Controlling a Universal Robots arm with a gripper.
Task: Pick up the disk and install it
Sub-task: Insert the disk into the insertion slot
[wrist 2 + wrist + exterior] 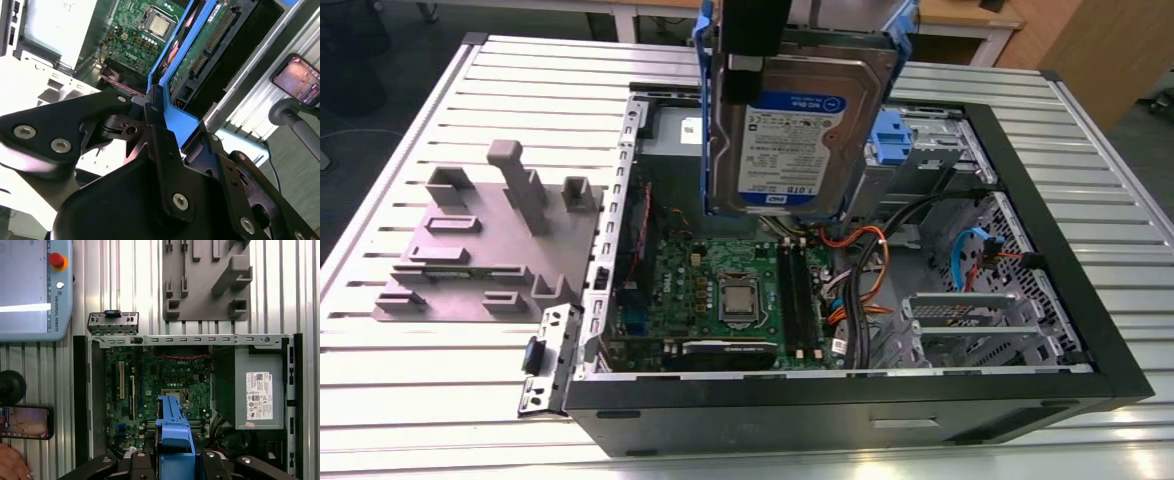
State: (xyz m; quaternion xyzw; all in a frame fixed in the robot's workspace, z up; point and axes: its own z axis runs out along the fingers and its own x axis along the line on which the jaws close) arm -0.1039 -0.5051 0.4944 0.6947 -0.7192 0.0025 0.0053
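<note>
One of two steps appears done: the disk (794,130) is lifted and in the air, but it is not yet seated in any bay. Nearest, the open computer case (854,402) lies on its side on the slatted table (440,400), with its motherboard (720,290) exposed. The disk hangs above the motherboard, upright on edge, with its label facing the near side and clear of the case floor. The gripper (152,107) reaches down from above. In the second wrist view its jaws pinch the blue bracket at the disk's upper edge. Just beyond, to the right, a blue latch (890,135) sits on the drive cage. A grey fixture (480,250) rests well apart, on the left.
</note>
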